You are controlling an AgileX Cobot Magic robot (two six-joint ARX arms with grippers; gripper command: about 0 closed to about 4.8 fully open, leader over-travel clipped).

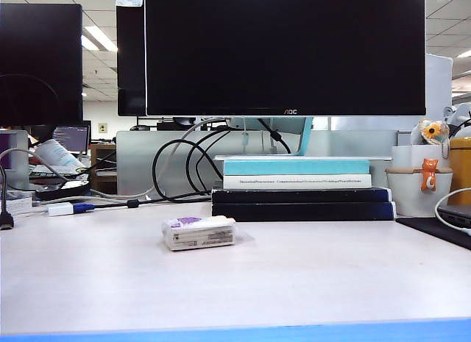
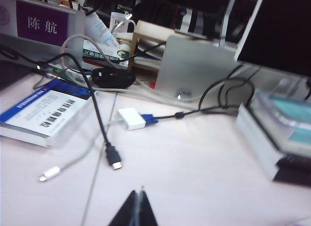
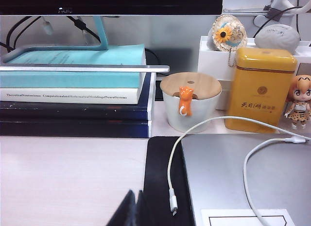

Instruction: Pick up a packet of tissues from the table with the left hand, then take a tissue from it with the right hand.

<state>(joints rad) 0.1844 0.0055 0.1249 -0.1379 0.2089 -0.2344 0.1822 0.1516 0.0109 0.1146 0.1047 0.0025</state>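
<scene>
Table [image 1: 309, 276] bears packet of tissues [image 1: 199, 232], apart from both pressed-together fingers [image 2: 137, 211] [image 3: 130, 211].

packet of tissues [image 1: 199, 232] on table [image 1: 309, 283] (before books [image 1: 300, 191])

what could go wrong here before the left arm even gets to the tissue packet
1. The packet of tissues lies alone mid-table, and the wrist views show only an edge of it, so the left gripper, shut, must open and find it first.
2. Loose cables cross the table ahead of the left gripper and might snag.
3. The right gripper, shut, sits by a white charging cable it could drag.
</scene>
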